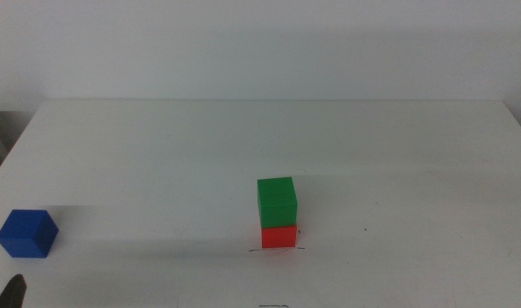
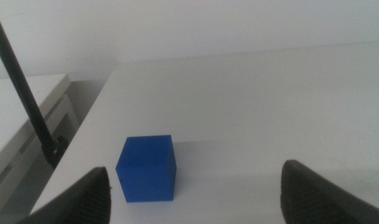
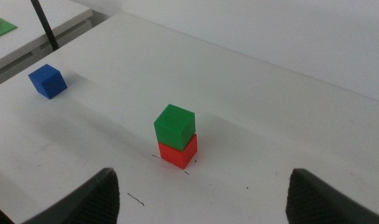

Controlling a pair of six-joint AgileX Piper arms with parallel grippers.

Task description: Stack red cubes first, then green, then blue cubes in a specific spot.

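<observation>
1. Your left gripper has its jaws spread wide with nothing between them; it sits low at the table's near left corner, only a dark tip of it showing in the middle view.
2. Just ahead of those open jaws stands the blue cube, resting flat on the white table and touching neither jaw. In the middle view the same blue cube is near the left edge, well apart from the other two.
3. Your right gripper is also wide open and holds nothing; it hangs above the table, looking down on the stack.
4. The green cube sits on top of the red cube, turned slightly off square from it.
5. The red cube rests on the thin dark line drawn on the tabletop, with the green cube above it.
</observation>
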